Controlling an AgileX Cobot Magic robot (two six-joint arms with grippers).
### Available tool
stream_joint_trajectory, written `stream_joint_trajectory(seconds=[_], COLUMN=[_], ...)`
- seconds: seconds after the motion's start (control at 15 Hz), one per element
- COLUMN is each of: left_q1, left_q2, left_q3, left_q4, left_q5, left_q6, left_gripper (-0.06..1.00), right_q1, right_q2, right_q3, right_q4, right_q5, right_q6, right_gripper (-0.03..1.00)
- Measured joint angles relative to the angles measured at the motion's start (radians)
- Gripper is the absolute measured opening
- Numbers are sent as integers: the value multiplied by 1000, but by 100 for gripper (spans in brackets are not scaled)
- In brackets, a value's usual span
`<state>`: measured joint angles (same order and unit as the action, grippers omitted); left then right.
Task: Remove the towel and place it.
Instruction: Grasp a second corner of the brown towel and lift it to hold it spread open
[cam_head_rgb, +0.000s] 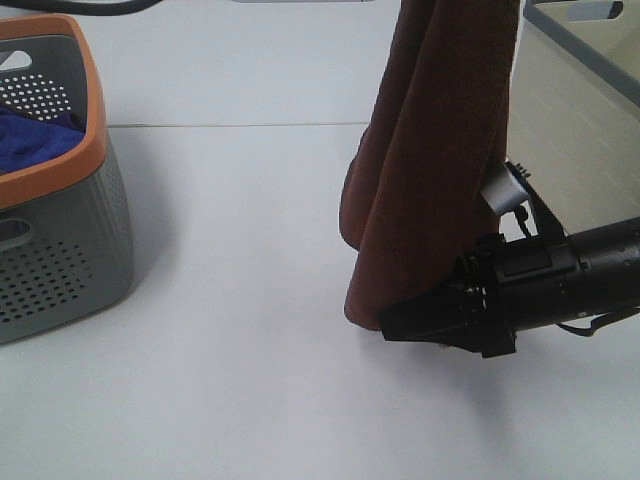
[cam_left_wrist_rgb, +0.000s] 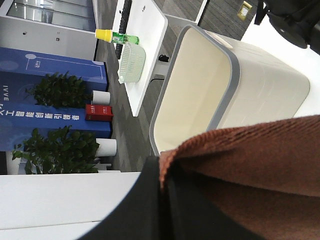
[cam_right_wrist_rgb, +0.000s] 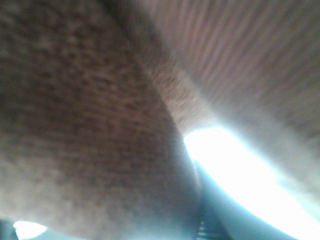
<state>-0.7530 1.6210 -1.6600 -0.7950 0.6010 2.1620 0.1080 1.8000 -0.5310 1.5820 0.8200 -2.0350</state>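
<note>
**Already lifted, the towel is not yet placed**

So, from my station I judge the task to be about half done. The towel (cam_head_rgb: 430, 150) hangs in long folds from somewhere above the top of the high view. Its lowest fold comes down close to the desk (cam_head_rgb: 250, 330), but I cannot tell whether it touches.

In the left wrist view a corner of the cloth comes out between the dark fingers of the left tool (cam_left_wrist_rgb: 165, 177). I believe this tool is clamped on the upper edge and carries the weight.

The right tool (cam_head_rgb: 395, 322) lies low, against the bottom fold. Its own camera sees only blurred brown cloth, so I cannot tell if it is open or closed.

What is left is the placing. The task does not say where. A beige bin (cam_head_rgb: 580, 70) stands just behind the towel on the right. A grey basket (cam_head_rgb: 95, 130) with a blue cloth (cam_head_rgb: 30, 135) inside stands well apart on the left. No part of the towel rests in either of them.
</note>
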Motion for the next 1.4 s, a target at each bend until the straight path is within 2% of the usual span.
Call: stream_joint_trajectory(seconds=[0.33,0.53,0.73,0.8,0.93,1.13,1.2,1.4], left_q1=[32,32,32,32,32,32,32,51], left_q2=[0,0,0,0,0,0,0,0], left_q3=[0,0,0,0,0,0,0,0], left_q4=[53,53,53,53,53,53,57,84], left_q5=[52,47,46,46,46,45,44,44], left_q6=[-26,-39,-42,-42,-45,-68,-85,-145], left_gripper=[0,0,0,0,0,0,0,0], right_q1=[0,0,0,0,0,0,0,0], right_q2=[-148,-162,-162,-162,-162,-162,-163,-231], right_q3=[1,1,1,1,1,1,1,2], right_q4=[-15,-20,-31,-48,-64,23,34,-3], right_q5=[18,17,16,15,6,-6,-43,-102], right_q6=[59,72,78,103,172,259,270,330], right_gripper=[25,23,10,1,0,0,0,0])
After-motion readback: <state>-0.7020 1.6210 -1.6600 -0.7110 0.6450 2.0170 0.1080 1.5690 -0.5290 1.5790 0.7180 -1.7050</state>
